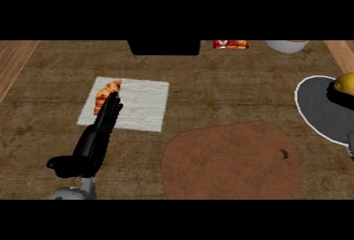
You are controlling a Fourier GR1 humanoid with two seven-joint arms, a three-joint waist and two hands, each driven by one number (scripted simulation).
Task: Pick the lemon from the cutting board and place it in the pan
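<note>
Head view, one entry.

Lemon (345,83): yellow, rounded, cut off by the view's right edge, lying over the upper rim of the pan (325,110), not on the cutting board. Too little of it shows to give a long axis or the way it points; it reads as near round.

Pan: dark grey, pale-rimmed, at the right edge, partly out of frame.

Cutting board (232,161): brown, rounded, with a small hole near its right side, low centre on the tabletop (207,75). Nothing lies on it.

Right hand (343,100): only a black patch just under the lemon, touching or overlapping it; whether it grips the fruit cannot be told.

Left hand (105,117): fingers straight and released, holding nothing, stretched up the frame over a white cloth (142,105), tips beside an orange croissant-like item (107,91). Well apart from the lemon, which lies far to its right; the right hand is plainly the nearer.

Judgement: the fruit sits at the pan's rim, so the remaining move turns on bringing it inward and down over the pan's floor.

Top edge: dark box (164,47), red packet (230,44), pale bowl (287,45).
</note>
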